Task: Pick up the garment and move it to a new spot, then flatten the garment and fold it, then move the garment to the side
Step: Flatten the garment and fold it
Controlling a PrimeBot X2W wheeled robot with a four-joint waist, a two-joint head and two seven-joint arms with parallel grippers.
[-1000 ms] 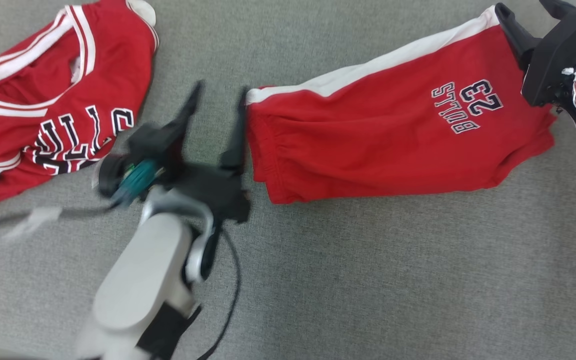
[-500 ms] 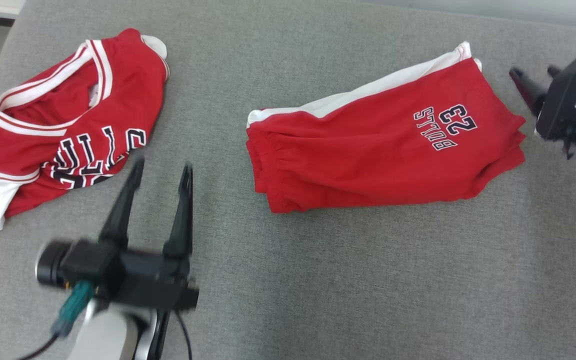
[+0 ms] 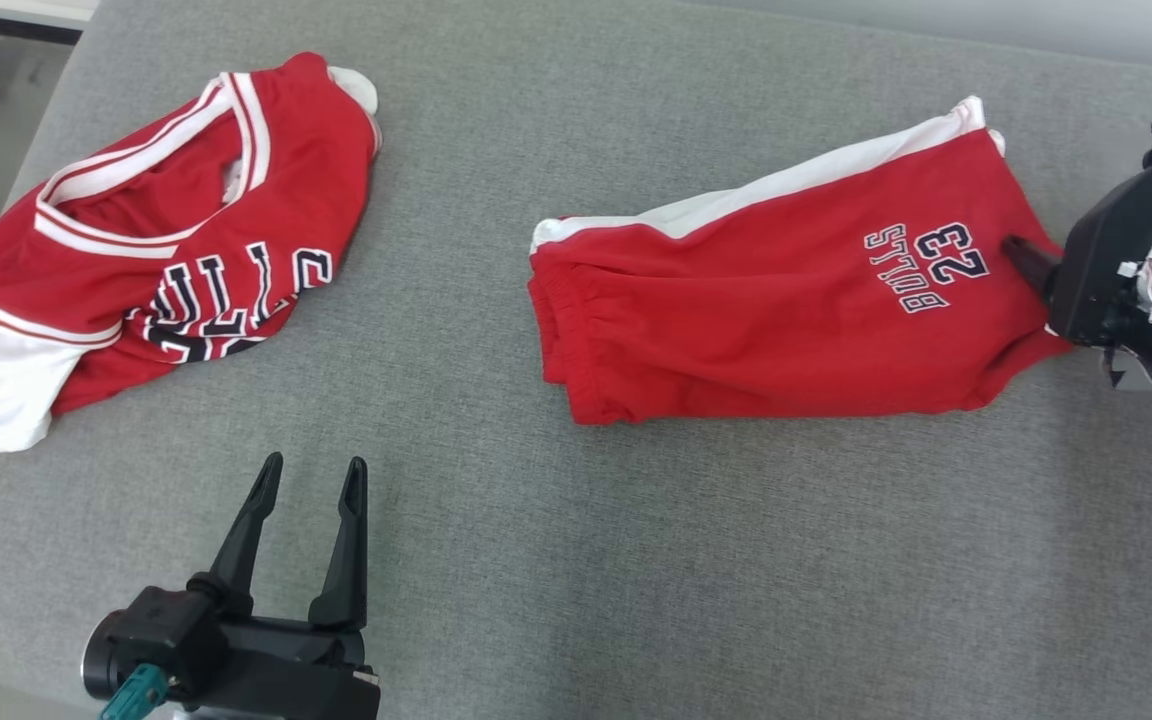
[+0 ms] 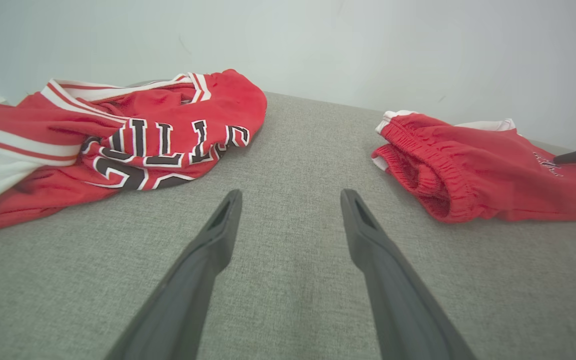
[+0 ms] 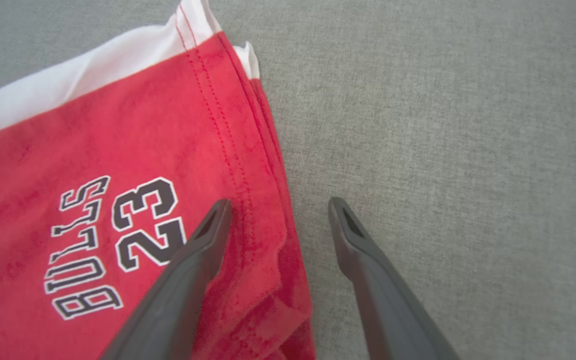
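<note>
The folded red shorts (image 3: pixel 786 310), soft knit with a white side stripe and BULLS 23 lettering, lie centre right in the head view on the grey woven fabric surface (image 3: pixel 636 560). At the right edge, the right gripper (image 5: pixel 279 202) has its fingers spread, one above the shorts' stitched hem and the other above bare fabric; I cannot tell if it touches the cloth. The left gripper (image 3: pixel 315 463), lower left, is spread too, holding nothing, over bare surface. A crumpled red-and-white basketball jersey (image 3: pixel 156 240) lies upper left, well apart from the shorts, with bare grey fabric between them.
</note>
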